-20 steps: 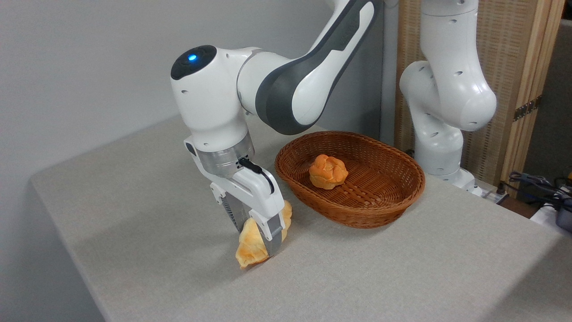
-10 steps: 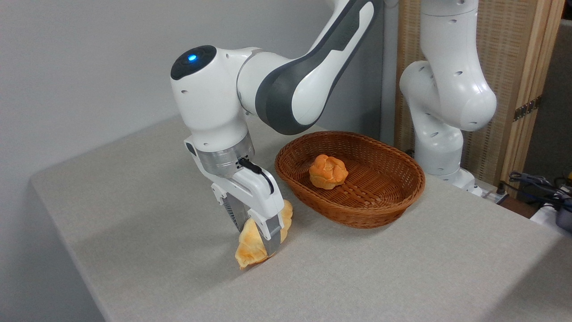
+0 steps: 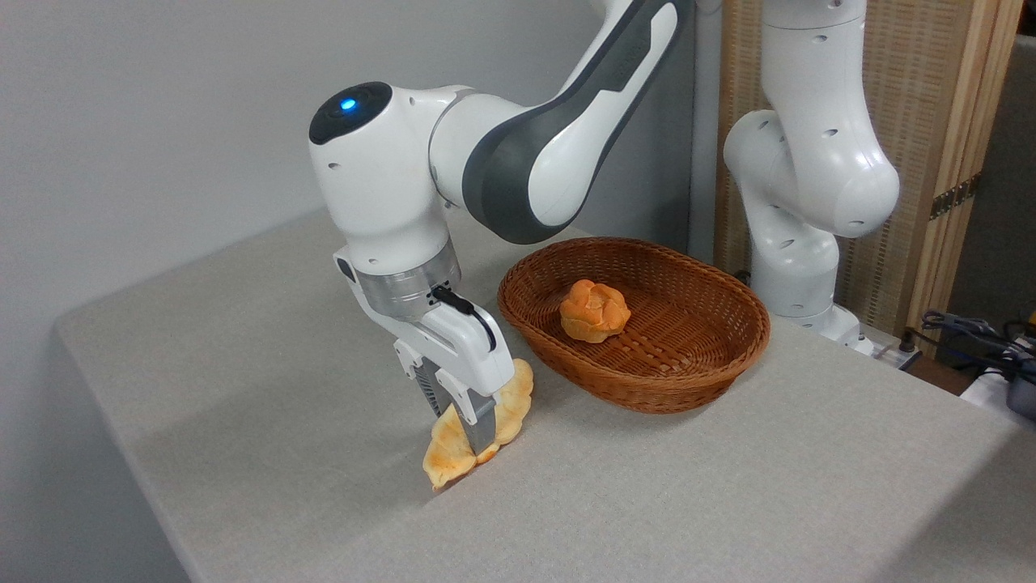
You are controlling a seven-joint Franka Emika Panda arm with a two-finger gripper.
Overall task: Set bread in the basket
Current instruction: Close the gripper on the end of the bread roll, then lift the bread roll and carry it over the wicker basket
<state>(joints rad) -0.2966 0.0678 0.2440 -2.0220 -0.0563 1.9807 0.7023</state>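
Note:
The bread (image 3: 450, 456), a long pale golden loaf with browned tips, is pinched on edge between my fingers, its lower tip at or just above the grey table (image 3: 243, 380). My gripper (image 3: 468, 433) is shut on its middle and hides part of it. To the right, close by, the reddish-brown wicker basket (image 3: 732, 360) rests on the table.
A small round orange bun (image 3: 595, 310) lies inside the basket, left of its centre. The arm's white base (image 3: 797, 259) stands behind the basket. A wooden screen and cables are at the far right. The table's left edge runs close to the front left.
The gripper has closed on the bread, whose right end now sticks out more beside the fingers. The basket and the bun have not moved.

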